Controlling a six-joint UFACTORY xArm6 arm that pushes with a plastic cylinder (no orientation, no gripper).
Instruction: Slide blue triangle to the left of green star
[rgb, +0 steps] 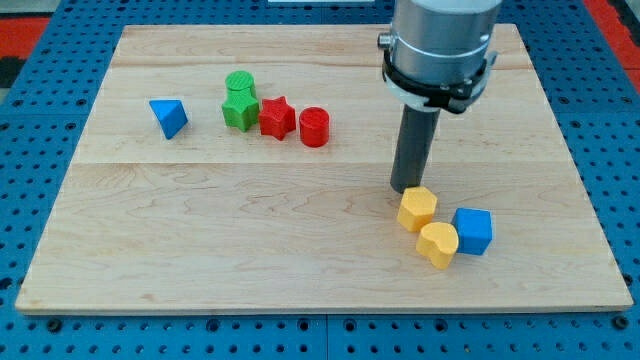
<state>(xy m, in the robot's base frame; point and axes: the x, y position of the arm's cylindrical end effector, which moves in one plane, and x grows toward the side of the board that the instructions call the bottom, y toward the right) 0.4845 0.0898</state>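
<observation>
Tool: bare rod, nothing to clench; my tip (408, 188) down on tabletop (300, 250), touching far edge of yellow block (417, 208). Blue triangle (168, 117) far off left, already left of green star (239, 112), with small gap. No containers.
</observation>
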